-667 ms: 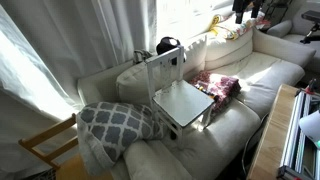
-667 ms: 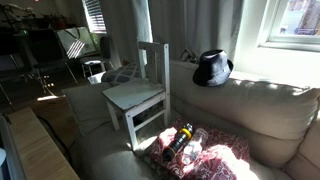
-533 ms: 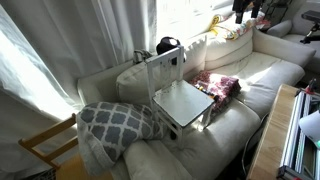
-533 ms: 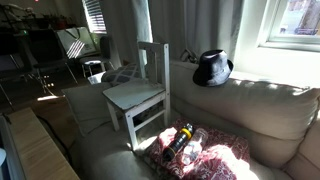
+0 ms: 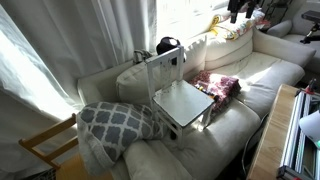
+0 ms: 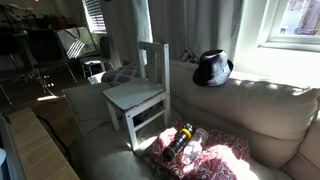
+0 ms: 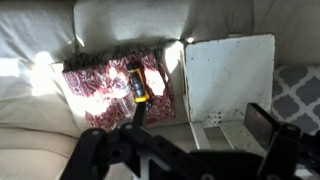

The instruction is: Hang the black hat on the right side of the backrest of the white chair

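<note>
The black hat (image 5: pixel 166 45) lies on top of the sofa's back cushion, just behind the white chair; it also shows in an exterior view (image 6: pixel 212 68). The white chair (image 5: pixel 181 98) stands on the sofa seat, with its backrest (image 5: pixel 164 66) toward the sofa back, and shows in both exterior views (image 6: pixel 138 96). Its backrest (image 6: pixel 153 63) has nothing on it. In the wrist view I look down on the chair's seat (image 7: pixel 230 75). My gripper (image 7: pixel 200 135) is open and empty, high above the sofa. My arm shows only at the top edge (image 5: pixel 238 8). The hat is out of the wrist view.
A red patterned cloth (image 7: pixel 110 85) with a yellow-and-black object (image 7: pixel 138 85) and a bottle lies on the sofa next to the chair. A grey patterned pillow (image 5: pixel 118 122) lies on the chair's other side. A bare wooden chair (image 5: pixel 45 145) and a wooden table (image 5: pixel 272 135) stand near the sofa.
My arm at the top edge of the exterior view has shifted slightly to the left. The hat and the chair have not moved.
</note>
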Controlling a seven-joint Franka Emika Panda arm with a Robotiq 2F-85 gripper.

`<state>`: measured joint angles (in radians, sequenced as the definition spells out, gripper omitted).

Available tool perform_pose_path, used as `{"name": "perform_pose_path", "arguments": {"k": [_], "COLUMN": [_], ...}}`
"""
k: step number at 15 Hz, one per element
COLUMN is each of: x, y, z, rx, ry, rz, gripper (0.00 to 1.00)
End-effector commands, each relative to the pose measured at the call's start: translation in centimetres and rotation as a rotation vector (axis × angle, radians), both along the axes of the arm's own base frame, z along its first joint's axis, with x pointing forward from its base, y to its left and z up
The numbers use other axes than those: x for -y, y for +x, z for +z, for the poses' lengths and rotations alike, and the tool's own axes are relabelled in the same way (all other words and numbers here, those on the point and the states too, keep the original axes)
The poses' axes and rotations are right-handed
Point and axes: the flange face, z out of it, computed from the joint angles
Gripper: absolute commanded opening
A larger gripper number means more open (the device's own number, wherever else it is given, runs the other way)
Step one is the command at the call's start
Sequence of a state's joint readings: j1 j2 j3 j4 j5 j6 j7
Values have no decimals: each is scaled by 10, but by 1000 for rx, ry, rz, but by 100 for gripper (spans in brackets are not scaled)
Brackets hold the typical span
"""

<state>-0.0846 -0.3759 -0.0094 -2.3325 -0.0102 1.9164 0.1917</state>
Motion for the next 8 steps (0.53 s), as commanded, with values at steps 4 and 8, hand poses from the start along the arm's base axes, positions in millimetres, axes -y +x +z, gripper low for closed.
{"name": "perform_pose_path", "arguments": {"k": [4,8], "x": [17,17], "y": [122,179], "z": [-46,-110], "rx": [379,463], "ry": [22,14], "rz": [24,4], "gripper": [100,100]}}
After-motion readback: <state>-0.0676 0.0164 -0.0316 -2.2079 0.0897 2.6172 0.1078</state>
